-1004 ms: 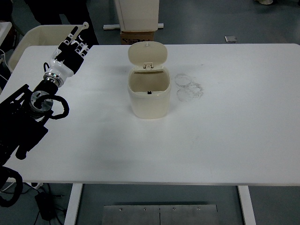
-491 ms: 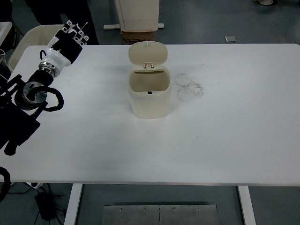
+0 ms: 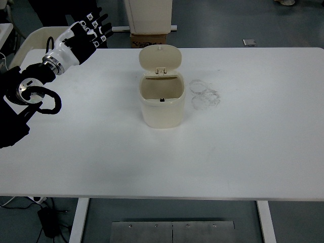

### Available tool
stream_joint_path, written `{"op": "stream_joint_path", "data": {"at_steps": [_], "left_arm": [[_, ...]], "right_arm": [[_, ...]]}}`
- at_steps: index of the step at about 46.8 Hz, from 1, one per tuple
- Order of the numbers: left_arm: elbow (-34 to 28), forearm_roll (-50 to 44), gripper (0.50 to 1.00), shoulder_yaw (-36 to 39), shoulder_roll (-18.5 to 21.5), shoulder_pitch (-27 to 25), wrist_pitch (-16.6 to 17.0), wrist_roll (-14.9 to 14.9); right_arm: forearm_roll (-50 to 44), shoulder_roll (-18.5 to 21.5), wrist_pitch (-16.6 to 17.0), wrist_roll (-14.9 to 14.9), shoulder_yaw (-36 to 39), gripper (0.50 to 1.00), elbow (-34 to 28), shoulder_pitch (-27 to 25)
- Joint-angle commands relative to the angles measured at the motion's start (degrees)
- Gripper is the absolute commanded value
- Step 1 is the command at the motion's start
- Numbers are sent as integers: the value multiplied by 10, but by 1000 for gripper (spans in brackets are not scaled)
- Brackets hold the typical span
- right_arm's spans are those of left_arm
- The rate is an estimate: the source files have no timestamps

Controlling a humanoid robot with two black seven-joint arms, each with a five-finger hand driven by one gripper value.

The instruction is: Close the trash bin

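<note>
A cream trash bin (image 3: 162, 104) stands near the middle of the white table (image 3: 243, 147). Its hinged lid (image 3: 160, 58) stands upright at the back, so the bin is open and its inside looks empty. My left hand (image 3: 86, 34) is raised over the table's far left corner, well left of the bin. Its fingers are spread and hold nothing. The right arm is not in view.
Faint ring marks (image 3: 204, 93) lie on the table right of the bin. A cardboard box (image 3: 148, 39) and a white cabinet (image 3: 149, 14) stand behind the table's far edge. A pale chair (image 3: 40, 40) stands at the far left.
My left arm has lifted and swung up and to the right, toward the far edge. The hand now points right and toward the far edge. The bin and its lid have not moved.
</note>
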Motion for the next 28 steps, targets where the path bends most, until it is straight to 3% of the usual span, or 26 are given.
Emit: {"op": "stream_joint_path", "data": {"at_steps": [1,10,16,28], "left_arm": [[-9,11,1000,9,11,-10,0,7],[-68,18,1000,24,58,-28,8,10],[-101,31,1000,56,87,-50,7,35],[-127,75,1000,125,103,-105,5,44]], "right_arm": [[0,0,0,0,0,993,0,0],[0,0,0,0,0,993,0,0],[0,0,0,0,0,993,0,0],[0,0,0,0,0,993,0,0]]}}
